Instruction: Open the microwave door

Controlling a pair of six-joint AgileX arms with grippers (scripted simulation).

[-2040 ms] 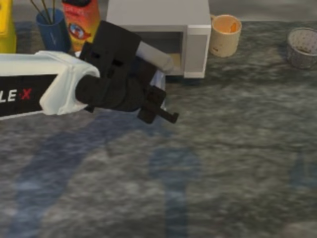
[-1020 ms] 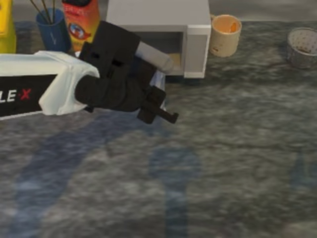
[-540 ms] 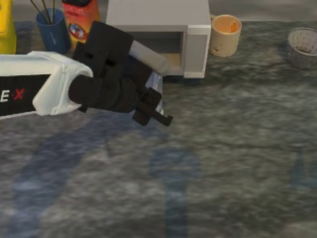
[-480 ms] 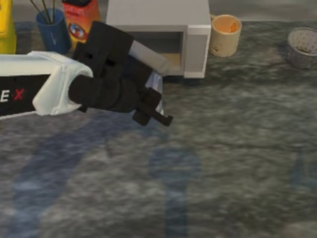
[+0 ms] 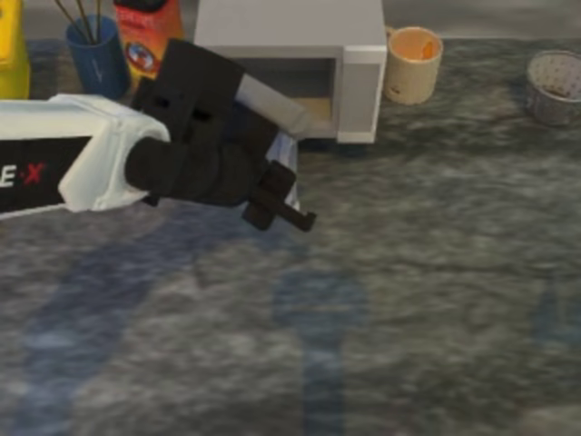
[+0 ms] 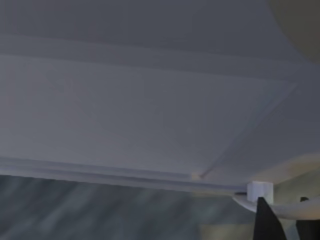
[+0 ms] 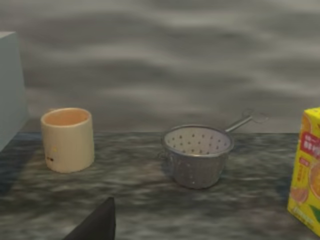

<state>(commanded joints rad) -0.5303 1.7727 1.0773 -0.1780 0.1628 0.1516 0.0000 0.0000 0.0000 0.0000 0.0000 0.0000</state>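
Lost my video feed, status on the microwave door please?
Left gripper at the microwave door, fingers astride its handle. Door swung out, beige cavity of the microwave showing. Right arm parked, out of top view. Nothing blocking.

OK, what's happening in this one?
The left arm is working on the microwave at the back of the table. Its end effector sits at the free edge of the microwave door, which is swung well out so the beige inside shows. The left wrist view shows a finger right at the door's pale handle. The right arm is outside the top view; its wrist camera faces a beige cup and a metal strainer.
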